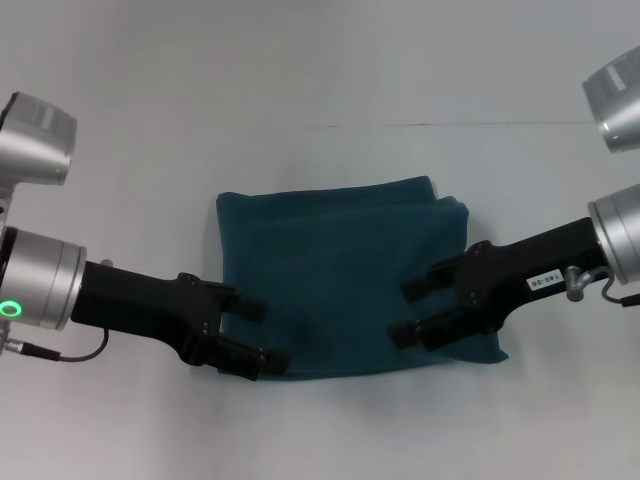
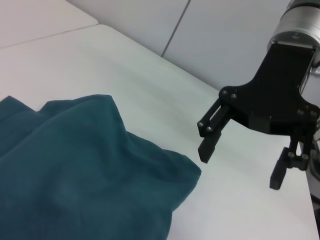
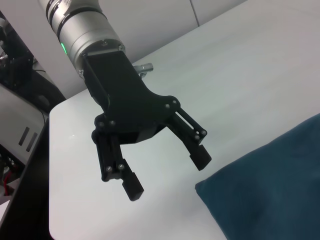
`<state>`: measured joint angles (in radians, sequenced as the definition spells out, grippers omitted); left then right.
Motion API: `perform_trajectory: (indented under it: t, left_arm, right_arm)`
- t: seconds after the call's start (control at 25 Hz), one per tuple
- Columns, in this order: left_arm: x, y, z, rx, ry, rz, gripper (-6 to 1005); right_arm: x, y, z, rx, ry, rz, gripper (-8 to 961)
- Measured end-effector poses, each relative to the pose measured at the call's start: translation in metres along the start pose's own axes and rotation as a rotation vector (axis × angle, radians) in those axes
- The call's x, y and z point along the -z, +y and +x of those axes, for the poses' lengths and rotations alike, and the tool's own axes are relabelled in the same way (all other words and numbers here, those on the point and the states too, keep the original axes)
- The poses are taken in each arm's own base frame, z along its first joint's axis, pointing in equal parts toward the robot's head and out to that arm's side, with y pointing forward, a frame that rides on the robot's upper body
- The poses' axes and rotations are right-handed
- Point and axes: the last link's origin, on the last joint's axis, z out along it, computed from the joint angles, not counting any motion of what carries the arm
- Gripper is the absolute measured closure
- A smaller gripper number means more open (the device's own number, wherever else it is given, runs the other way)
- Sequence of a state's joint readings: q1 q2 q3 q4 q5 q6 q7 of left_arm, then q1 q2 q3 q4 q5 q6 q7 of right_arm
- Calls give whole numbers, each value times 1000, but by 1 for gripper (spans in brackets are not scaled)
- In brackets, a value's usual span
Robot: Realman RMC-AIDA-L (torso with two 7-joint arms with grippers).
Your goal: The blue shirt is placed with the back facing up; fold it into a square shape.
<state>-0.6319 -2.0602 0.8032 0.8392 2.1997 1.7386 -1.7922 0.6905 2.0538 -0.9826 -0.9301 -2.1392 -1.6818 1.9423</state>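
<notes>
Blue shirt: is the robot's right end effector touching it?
Apart. The left wrist view shows bare white table between the open fingertips of the right end effector and the edge of the blue shirt.

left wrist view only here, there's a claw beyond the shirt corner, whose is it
Observer: That is the right claw, open, over the right part of the blue shirt in the head view.
Operator: and my left claw
Observer: The left claw is open too, at the shirt's near left corner.
Operator: shirt folded yet
Observer: It lies as a rough rectangle, wider than deep, with no lettering showing.
</notes>
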Motion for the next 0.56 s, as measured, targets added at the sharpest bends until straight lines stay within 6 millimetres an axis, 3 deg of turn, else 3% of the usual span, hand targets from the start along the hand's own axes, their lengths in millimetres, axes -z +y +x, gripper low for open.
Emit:
perform_trajectory:
  t: [0.56]
  left_arm:
    - [-8,4,3,-31,-42,-12,52]
  right_arm:
    - [2,-1,4,4,9,0,135]
